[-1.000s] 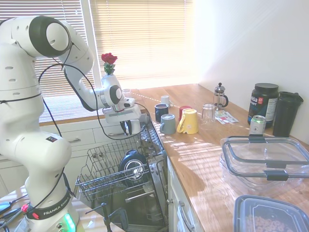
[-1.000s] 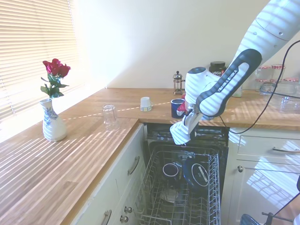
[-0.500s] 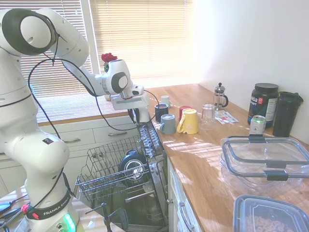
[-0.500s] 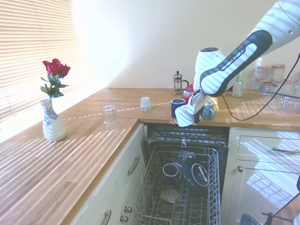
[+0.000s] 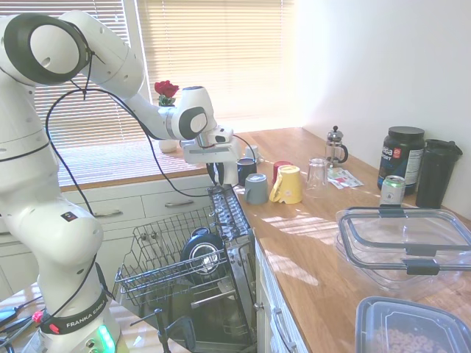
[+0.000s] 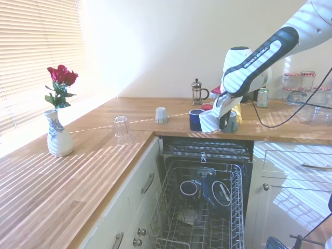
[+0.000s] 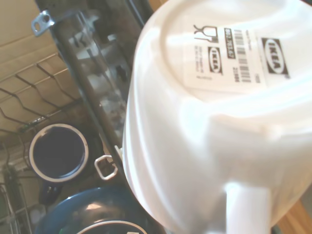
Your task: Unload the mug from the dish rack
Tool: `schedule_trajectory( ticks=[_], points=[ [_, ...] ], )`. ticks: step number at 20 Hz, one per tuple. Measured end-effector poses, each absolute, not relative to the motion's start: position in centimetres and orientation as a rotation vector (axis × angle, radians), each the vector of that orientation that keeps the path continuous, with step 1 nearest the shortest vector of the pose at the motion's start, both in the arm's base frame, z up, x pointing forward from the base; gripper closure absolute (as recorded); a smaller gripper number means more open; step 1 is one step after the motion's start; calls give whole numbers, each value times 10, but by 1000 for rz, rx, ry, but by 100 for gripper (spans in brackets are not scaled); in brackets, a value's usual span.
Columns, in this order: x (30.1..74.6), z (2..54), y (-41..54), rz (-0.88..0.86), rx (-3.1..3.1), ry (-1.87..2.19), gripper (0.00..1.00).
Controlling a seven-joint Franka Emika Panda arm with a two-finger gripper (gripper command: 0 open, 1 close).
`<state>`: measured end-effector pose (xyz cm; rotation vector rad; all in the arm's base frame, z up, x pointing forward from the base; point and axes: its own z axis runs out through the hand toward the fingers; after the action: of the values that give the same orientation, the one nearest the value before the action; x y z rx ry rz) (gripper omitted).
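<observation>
the white arm reaches across from beside the window, its end effector point(image 5: 223, 173) closed around the mug point(image 5: 228, 173), which hangs above the worktop point(image 5: 309, 235) edge, clear of the dish rack point(image 5: 184, 261). the rack is pulled out below, with a dark round dish point(image 5: 200, 254) standing among its tines. just beyond the mug, on the worktop, a navy mug point(image 5: 246, 168), a grey-blue mug point(image 5: 256, 189) and a yellow mug point(image 5: 288, 184) stand close together. a french press point(image 5: 335, 146) stands further back, and red roses point(image 5: 166, 94) on the worktop by the window.
</observation>
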<state>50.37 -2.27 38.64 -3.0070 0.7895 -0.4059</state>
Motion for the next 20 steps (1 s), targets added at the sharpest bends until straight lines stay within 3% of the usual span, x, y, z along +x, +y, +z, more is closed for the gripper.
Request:
schedule_trajectory(
  ticks=[10, 20],
  points=[
    [537, 364, -64, -359, -2989, 821, 100],
    [590, 359, -40, -316, -2996, 828, 100]
  ],
)
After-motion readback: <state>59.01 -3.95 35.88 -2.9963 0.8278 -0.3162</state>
